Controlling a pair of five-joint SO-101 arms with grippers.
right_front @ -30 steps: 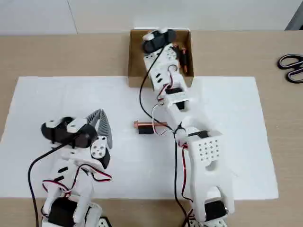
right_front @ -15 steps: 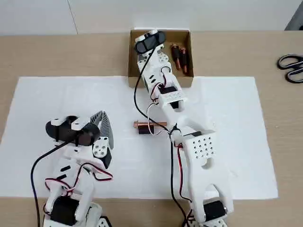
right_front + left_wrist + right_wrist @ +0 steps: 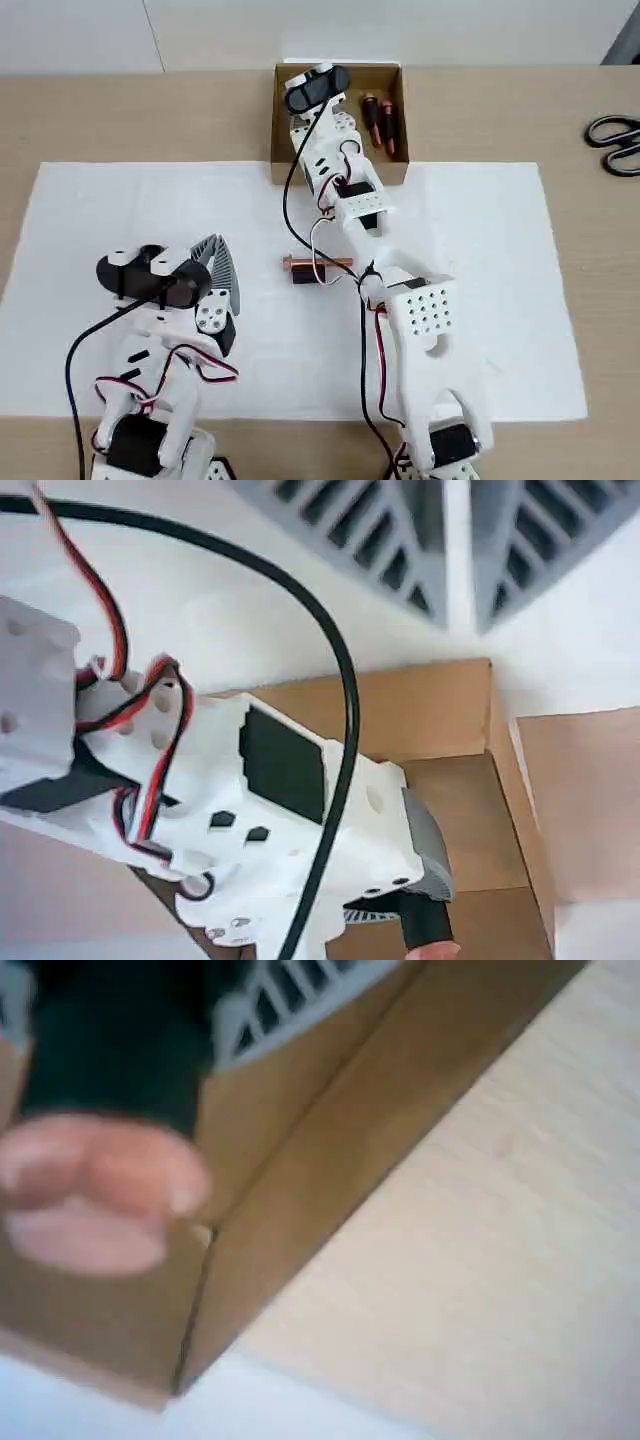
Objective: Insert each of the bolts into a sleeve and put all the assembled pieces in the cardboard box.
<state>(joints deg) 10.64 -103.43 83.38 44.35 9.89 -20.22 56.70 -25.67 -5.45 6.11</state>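
Now the right gripper (image 3: 405, 905) clenches a black sleeve with copper bolt (image 3: 428, 932) inside the brown cardboard box (image 3: 392, 172), copper tip pointing away from its fingers; the left gripper (image 3: 222, 262) is closed on nothing.

Black scissors (image 3: 615, 146) lie on the wooden table (image 3: 120, 120) beside white paper (image 3: 130, 220).

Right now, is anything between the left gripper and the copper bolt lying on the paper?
Nothing visible does: bare white paper separates the left gripper from the bolt. The right arm's cables do cross over the bolt's middle, though.
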